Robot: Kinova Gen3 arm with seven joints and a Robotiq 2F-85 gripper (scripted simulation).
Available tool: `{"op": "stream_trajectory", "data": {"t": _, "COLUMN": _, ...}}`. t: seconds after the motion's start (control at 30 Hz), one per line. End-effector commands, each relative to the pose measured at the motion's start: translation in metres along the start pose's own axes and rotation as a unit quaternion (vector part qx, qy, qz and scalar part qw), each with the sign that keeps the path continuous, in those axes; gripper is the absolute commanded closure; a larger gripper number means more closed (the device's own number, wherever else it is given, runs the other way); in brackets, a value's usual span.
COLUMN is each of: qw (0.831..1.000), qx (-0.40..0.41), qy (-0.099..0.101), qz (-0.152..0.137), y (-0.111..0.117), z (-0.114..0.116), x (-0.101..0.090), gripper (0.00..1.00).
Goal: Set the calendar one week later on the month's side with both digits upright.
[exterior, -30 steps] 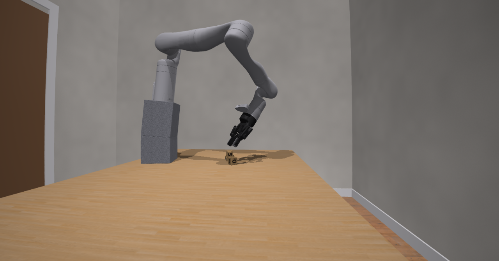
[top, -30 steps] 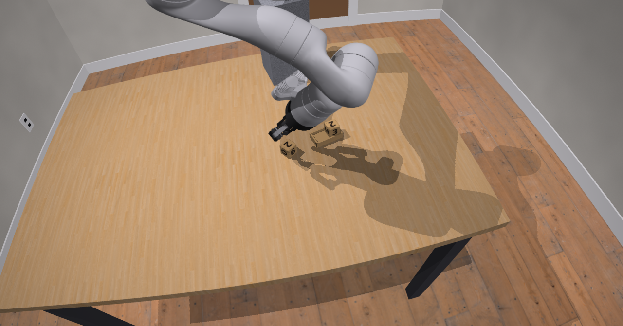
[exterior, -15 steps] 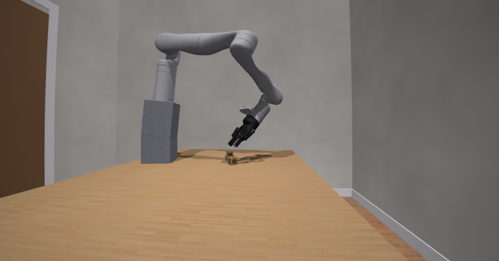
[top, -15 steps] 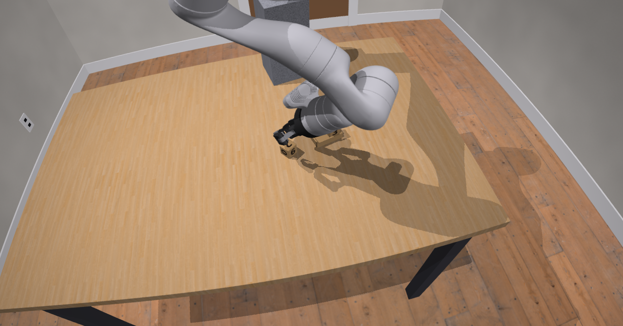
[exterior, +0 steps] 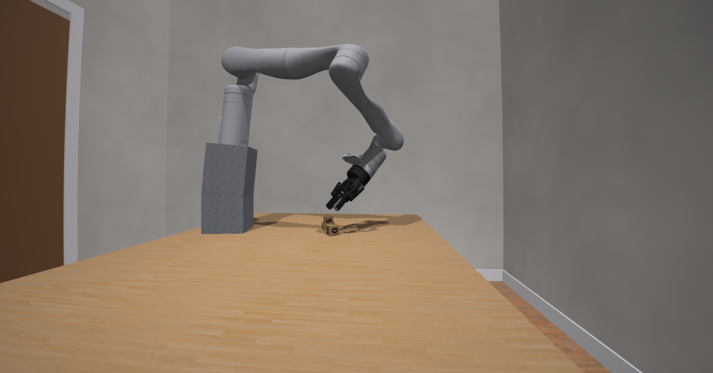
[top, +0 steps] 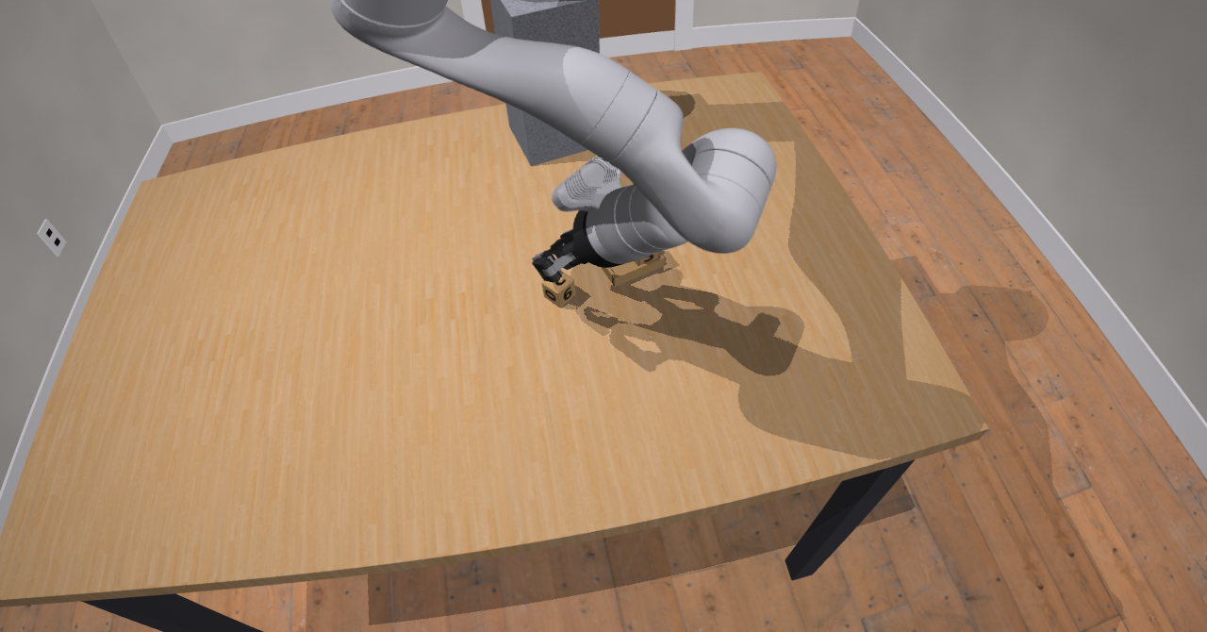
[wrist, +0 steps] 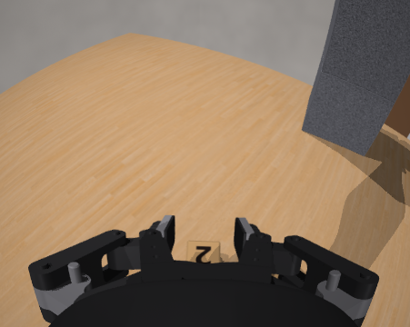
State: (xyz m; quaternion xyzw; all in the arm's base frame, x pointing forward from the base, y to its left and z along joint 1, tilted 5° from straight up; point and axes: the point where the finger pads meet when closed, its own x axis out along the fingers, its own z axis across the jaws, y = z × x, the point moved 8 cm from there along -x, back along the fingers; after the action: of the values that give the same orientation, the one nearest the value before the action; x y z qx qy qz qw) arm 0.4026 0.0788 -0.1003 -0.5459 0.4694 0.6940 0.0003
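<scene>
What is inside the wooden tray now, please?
The arm covers most of the tray in the top view. One cube shows in part at its far end. Whether the near part holds anything cannot be seen. The other cube stands outside, on the table.

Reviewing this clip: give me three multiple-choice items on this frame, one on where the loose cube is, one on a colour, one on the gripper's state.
1. Where is the loose cube?
A. In the tray
B. On the table beside the tray
C. Lifted between the fingers

2. What colour is the arm's pedestal?
A. Grey
B. Blue
C. Green

3. How does the gripper stand?
A. Shut on the cube
B. Shut on nothing
C. Open, holding nothing

Answers:
1 B: the cube rests on the table, outside the tray.
2 A: the pedestal is speckled grey.
3 C: the gripper hangs above the cube with its fingers apart.
</scene>
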Motion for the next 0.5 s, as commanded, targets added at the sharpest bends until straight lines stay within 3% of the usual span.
{"op": "stream_trajectory", "data": {"t": 0.0, "qw": 1.0, "qx": 0.0, "qy": 0.0, "qz": 0.0, "y": 0.0, "z": -0.0004, "x": -0.0006, "gripper": 0.52}}
{"op": "stream_trajectory", "data": {"t": 0.47, "qw": 1.0, "qx": 0.0, "qy": 0.0, "qz": 0.0, "y": -0.0061, "z": -0.0004, "x": 0.0055, "gripper": 0.52}}
